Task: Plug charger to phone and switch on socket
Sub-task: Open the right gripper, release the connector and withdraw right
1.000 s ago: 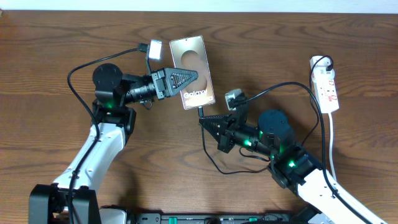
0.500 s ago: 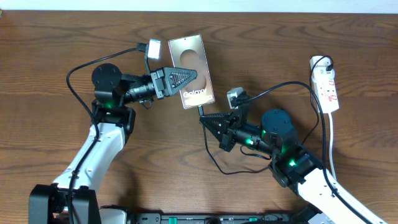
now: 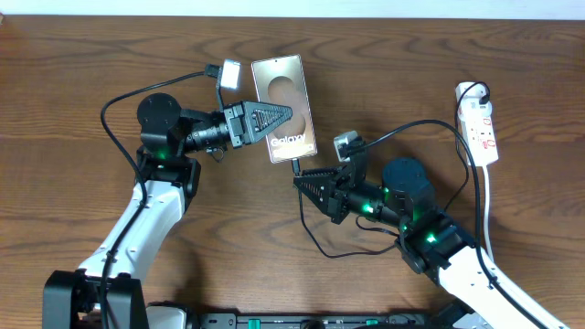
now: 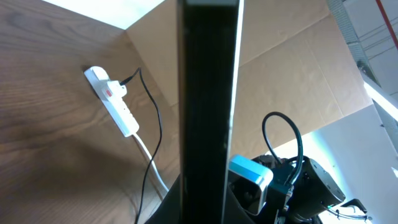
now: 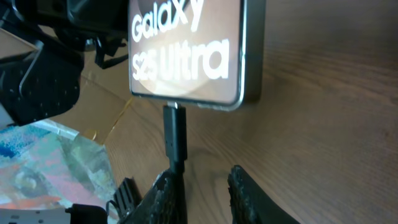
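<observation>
Evidently found connector [image 5: 175,134] seated in phone [image 3: 279,87], clamped edgewise by left gripper [image 3: 285,112]. Saw right gripper [image 5: 205,186] narrowly parted beside limp cable [image 3: 303,219]. Judged phone slick, rigid: edge hold apt. Socket [image 3: 482,128] far right on table [image 3: 73,73].

Each arm has a white lower link, the left arm [image 3: 137,219] and the right arm [image 3: 468,271] alike, topped by black joint housings. A round black motor housing [image 3: 157,114] sits at the elbow of each, with green indicator lights [image 3: 160,151] glowing below it. A thick black cable [image 3: 114,105] loops from each arm to a small pale wrist camera module [image 3: 227,71]. The left gripper [image 3: 288,111] and the right gripper [image 3: 300,181] are black, triangular and ribbed. In the right wrist view the fingers [image 5: 169,196] are matte black with rounded, ridged edges.
</observation>
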Motion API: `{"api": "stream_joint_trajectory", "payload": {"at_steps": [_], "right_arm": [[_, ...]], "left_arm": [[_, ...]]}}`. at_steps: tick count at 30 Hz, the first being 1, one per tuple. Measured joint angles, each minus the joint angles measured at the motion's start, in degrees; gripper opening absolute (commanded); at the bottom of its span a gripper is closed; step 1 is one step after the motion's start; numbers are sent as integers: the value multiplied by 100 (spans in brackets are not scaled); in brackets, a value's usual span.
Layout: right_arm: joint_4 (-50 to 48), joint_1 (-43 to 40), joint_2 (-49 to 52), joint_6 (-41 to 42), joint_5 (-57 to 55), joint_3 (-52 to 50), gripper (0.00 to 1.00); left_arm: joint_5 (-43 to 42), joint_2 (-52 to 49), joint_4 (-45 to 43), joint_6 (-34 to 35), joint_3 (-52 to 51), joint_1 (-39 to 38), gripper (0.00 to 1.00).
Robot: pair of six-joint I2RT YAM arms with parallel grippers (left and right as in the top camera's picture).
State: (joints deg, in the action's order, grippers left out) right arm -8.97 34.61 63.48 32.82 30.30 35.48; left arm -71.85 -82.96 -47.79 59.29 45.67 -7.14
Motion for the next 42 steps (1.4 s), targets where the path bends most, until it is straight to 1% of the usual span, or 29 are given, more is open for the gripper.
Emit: {"api": "stream_joint_trajectory", "payload": {"at_steps": [8, 9, 11, 16, 21, 25, 30, 33, 35, 38, 40, 41, 42], "right_arm": [[28, 2, -74, -42, 365, 0, 40], [42, 2, -111, -44, 400, 0, 45], [162, 2, -232, -107, 470, 0, 50], [560, 2, -501, -363, 380, 4, 57], [782, 79, -538, -527, -328, 4, 57], [785, 487, -538, -599, -986, 4, 50], [704, 975, -535, -632, -1759, 4, 40], [627, 1172, -492, -658, -2214, 4, 32], [542, 1228, -402, -656, -2479, 4, 29], [243, 1235, -212, -680, -2741, 4, 19], [111, 1235, -125, -678, -2809, 7, 4], [50, 1235, -68, -680, -2844, 9, 1], [13, 1235, -22, -664, -2872, 9, 1]], "left_arm": [[144, 0, 2, -50, 0, -4, 7], [160, 0, 2, -68, 0, -4, 8], [175, 0, 2, -90, 0, -4, 7], [192, 0, 20, -114, 0, -4, 7], [466, 0, 575, -127, -2, -4, 8], [673, 0, 702, -129, -2, -4, 7], [769, 0, 710, -131, -2, -4, 8], [776, 0, 713, -129, -2, -4, 7], [778, 0, 726, -131, -2, -7, 8], [789, 0, 732, -131, -2, -31, 7], [796, 0, 732, -133, -2, -61, 7], [796, 0, 732, -153, -2, -85, 7], [793, 0, 732, -175, -2, -101, 7]]}}
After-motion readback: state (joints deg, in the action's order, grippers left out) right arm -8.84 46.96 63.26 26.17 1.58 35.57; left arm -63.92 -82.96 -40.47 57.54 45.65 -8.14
